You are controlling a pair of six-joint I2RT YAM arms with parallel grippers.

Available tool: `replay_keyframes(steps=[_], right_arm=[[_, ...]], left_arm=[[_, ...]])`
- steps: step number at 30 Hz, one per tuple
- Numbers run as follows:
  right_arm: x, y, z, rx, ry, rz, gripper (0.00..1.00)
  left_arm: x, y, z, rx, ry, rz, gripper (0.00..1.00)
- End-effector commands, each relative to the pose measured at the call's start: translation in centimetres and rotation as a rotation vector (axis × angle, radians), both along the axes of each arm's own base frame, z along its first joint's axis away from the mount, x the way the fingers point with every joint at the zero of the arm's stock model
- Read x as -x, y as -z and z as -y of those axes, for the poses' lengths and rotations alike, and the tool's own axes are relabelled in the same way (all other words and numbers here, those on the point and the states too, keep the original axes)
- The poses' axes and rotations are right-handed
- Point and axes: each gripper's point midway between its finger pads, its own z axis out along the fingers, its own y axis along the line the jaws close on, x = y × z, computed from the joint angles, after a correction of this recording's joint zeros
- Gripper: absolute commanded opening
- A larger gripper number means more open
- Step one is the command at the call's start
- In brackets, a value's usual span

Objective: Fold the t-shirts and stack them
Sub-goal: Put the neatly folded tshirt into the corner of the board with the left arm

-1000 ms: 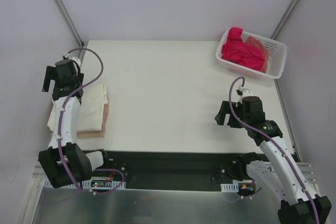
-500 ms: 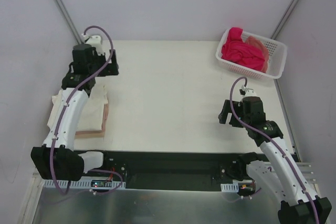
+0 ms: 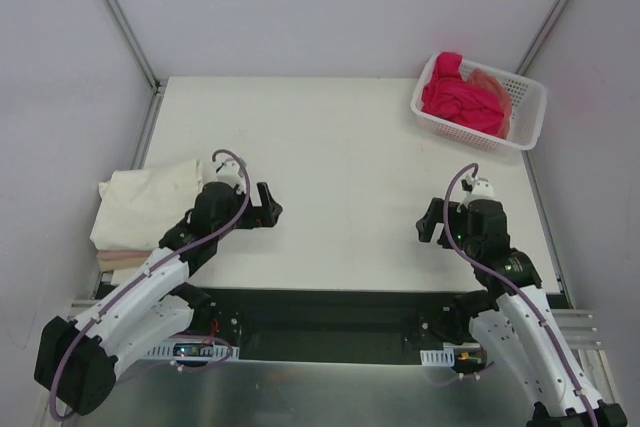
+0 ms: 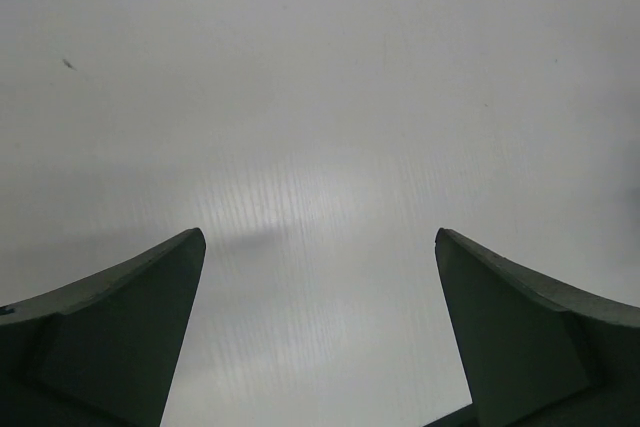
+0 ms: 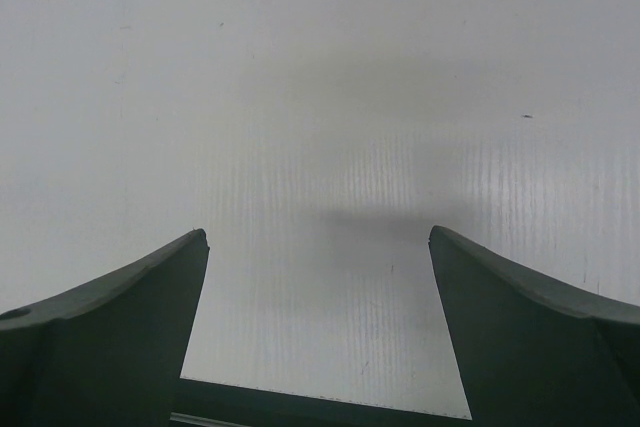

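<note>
My L gripper (image 3: pixel 270 205) & R gripper (image 3: pixel 428 221): jaws apart, empty, over white flat counter (image 3: pixel 340 147). Cream-white cloth t-shirt (image 3: pixel 150 202) folded at L edge.

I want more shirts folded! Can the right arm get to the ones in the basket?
Probably yes. The right gripper is open and empty. Only bare table lies between it and the basket, and nothing covers the shirts inside.
</note>
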Motion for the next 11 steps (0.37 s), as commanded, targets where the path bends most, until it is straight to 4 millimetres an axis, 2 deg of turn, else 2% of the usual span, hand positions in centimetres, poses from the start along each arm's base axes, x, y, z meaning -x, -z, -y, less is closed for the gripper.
replay_keyframes(steps=[1, 4, 5, 8, 11], right_arm=[[-0.6, -0.5, 0.3, -0.029, 0.042, 0.072, 0.97], [-0.3, -0.7, 0.5, -0.027, 0.039, 0.106, 0.97], [-0.4, -1.0, 0.6, -0.025, 0.041, 0.125, 0.97], [-0.2, -1.6, 0.7, -0.031, 0.038, 0.164, 0.97], [-0.1, -2.4, 0.4, -0.045, 0.023, 0.197, 0.97]], left_arm=[[0.9, -0.7, 0.1, 0.121, -0.083, 0.068, 0.99], [1.1, -2.2, -0.4, 0.144, -0.099, 0.115, 0.99], [1.4, -2.0, -0.7, 0.131, -0.106, 0.1, 0.99], [1.6, -3.0, -1.0, 0.144, -0.121, 0.108, 0.99], [1.7, -4.2, -0.5, 0.18, -0.113, 0.1, 0.99]])
